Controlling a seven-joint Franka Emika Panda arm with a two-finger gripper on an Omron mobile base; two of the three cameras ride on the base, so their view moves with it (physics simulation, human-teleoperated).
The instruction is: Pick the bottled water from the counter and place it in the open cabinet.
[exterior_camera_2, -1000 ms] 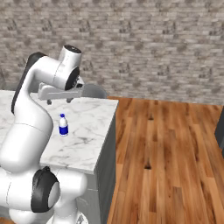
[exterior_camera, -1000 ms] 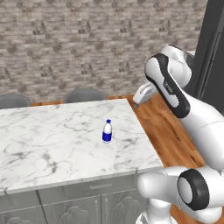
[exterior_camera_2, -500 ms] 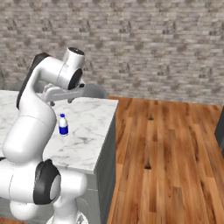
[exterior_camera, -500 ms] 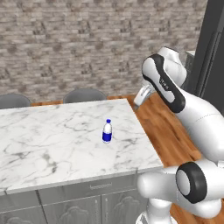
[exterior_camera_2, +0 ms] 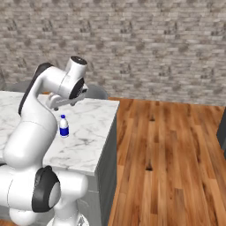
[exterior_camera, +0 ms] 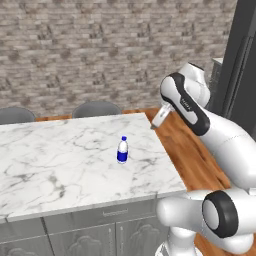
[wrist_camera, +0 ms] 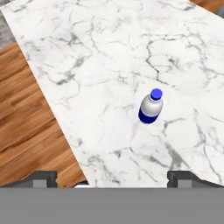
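On the counter the bottled water stands upright, blue cap up, near the counter's edge by the wood floor — nothing touching it. Gripper hangs well above the counter, looking down on the bottle, 2 finger tips spread wide apart, holding nothing. 2 grey chairs sit behind the counter's far edge — brick wall beyond.
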